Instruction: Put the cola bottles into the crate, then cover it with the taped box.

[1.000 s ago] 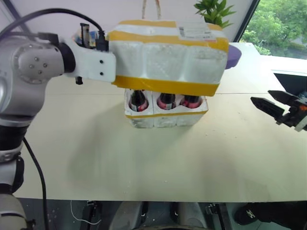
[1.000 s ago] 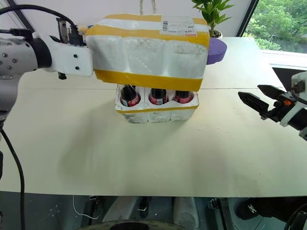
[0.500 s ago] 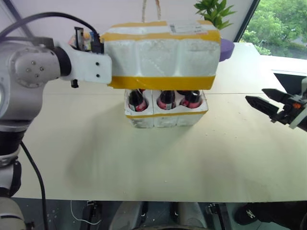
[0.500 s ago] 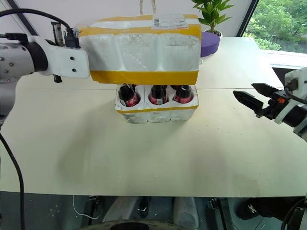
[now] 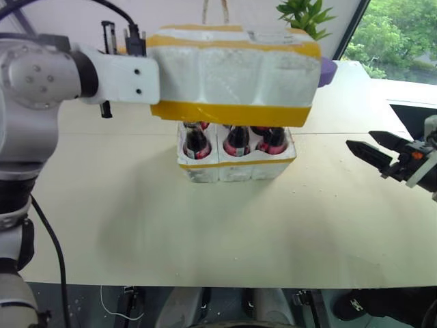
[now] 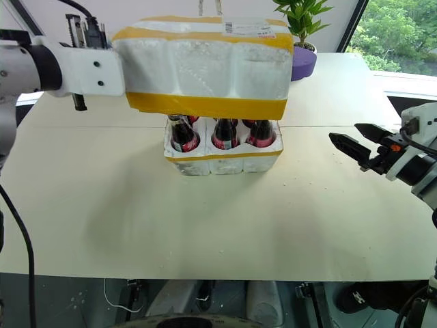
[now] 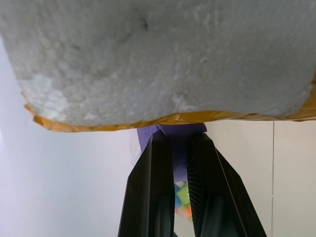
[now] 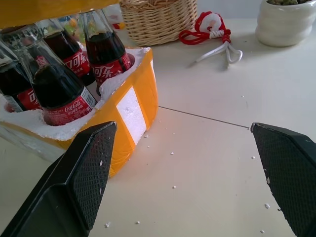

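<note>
The taped box is held up in the air by the tightly closed left gripper, just above the cola bottles. The bottles are kept standing in the crate on the table. The right gripper is held wide open and empty, off to the crate's right.

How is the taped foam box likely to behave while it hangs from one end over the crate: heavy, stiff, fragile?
The taped box is probably light for its bulk: the left tool carries it from one end. It looks stiff, holding its shape unsupported above the cola bottles. Its crumbly foam edge may chip; white crumbs dot the table.
</note>
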